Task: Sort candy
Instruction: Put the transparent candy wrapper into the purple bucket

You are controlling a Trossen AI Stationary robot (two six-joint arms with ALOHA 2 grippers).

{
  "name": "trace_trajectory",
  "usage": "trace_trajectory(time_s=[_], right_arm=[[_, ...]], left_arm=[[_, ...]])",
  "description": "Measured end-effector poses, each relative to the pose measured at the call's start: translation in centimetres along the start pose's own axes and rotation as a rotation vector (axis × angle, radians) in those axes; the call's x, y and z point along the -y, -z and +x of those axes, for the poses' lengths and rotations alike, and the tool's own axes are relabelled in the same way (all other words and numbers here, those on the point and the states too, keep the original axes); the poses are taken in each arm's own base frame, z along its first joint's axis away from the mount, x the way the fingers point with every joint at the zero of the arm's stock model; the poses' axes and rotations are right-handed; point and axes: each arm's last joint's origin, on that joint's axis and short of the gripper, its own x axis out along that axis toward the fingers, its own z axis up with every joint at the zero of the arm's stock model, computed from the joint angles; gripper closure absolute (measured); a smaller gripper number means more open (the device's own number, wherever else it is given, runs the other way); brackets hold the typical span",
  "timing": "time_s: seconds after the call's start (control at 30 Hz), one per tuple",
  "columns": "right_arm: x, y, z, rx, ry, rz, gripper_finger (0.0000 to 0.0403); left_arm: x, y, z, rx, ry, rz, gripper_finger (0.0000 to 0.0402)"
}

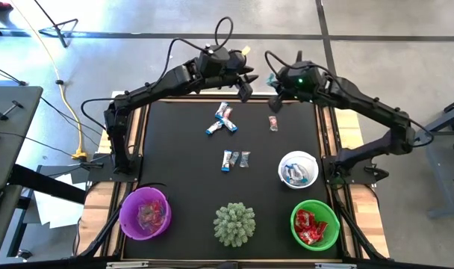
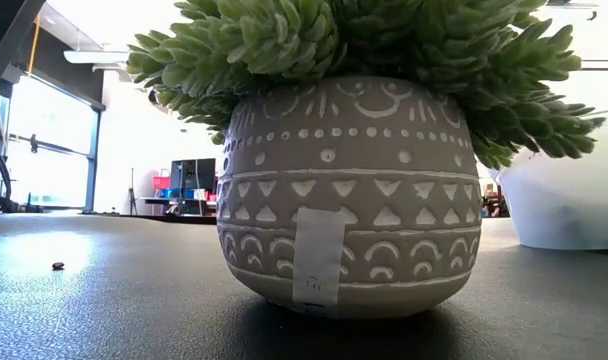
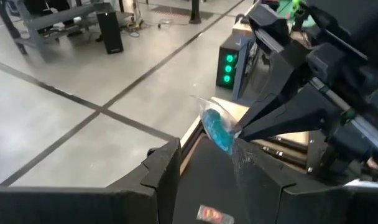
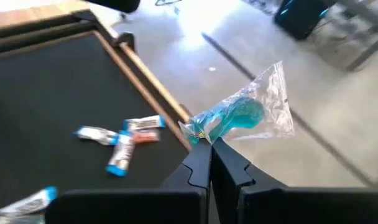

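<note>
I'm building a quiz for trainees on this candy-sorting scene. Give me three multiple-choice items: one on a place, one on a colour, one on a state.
1. Where does the green bowl stand among the three bowls?
A. Nearest the right arm's base
B. Between the other two
C. Nearest the left arm's base

2. What colour is the candy in the clear wrapper held by the right gripper?
A. Red
B. Blue
C. Yellow

3. How are the right gripper's jaws?
A. Wide open over the table
B. Shut on nothing
C. Shut on the wrapper's edge

Key: 1 A, the high view shows it at the right side, beyond the white bowl and across from the purple bowl. 2 B, the right wrist view shows a blue sweet in clear film. 3 C, the jaws pinch the wrapper's corner.
</note>
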Motion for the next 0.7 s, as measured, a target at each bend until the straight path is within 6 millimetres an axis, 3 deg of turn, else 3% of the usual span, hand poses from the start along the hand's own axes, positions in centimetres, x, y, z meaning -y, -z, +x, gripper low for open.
trace_trajectory(time_s=[0.5, 0.7], right_arm=[[-2.3, -0.5, -0.7, 0.067, 0.034, -0.2, 0.0403], [-2.9, -0.5, -1.0, 0.075, 0.026, -0.209, 0.0403]], left_arm=[[0.8, -0.3, 0.3, 0.033, 0.138, -0.168, 0.0271], [1.2, -0.2, 0.6, 0.036, 0.151, -0.149, 0.0271]])
